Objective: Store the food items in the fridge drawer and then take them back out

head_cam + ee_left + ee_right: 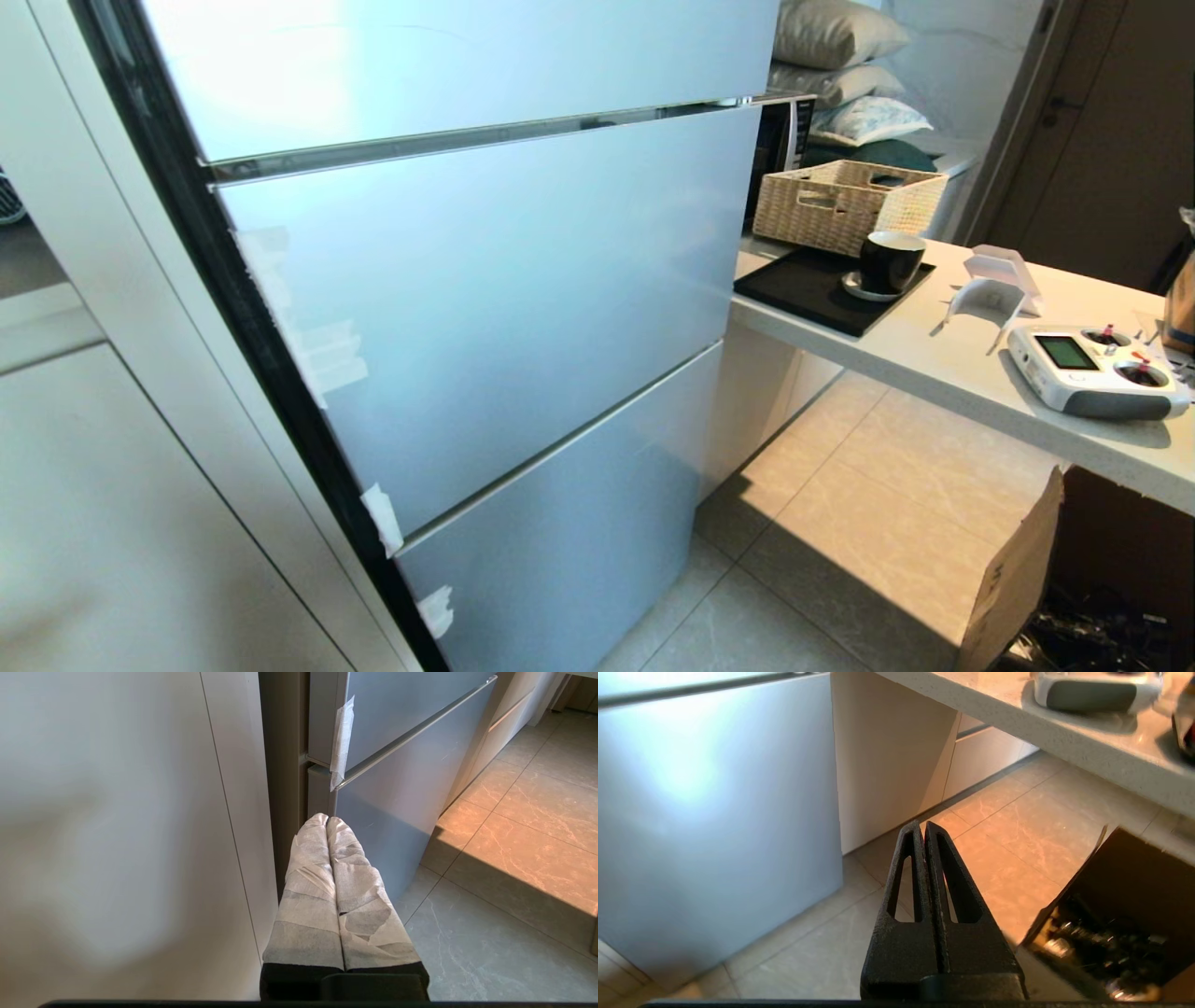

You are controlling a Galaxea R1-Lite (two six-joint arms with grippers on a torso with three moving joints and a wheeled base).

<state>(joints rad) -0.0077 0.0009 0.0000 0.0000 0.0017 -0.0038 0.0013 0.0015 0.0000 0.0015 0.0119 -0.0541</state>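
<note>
Behind the closed pale-blue fridge fronts (485,308) any drawer and food stay hidden, the cardboard box (1013,579) is cut by the frame's edge, and its dark contents are indistinct.

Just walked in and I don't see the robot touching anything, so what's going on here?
Nothing is being handled right now. The fridge is fully closed, so no drawer or food shows. The left gripper is shut and empty, low beside the fridge's bottom panel. The right gripper is also shut and empty, over the tiled floor near a cardboard box.
</note>
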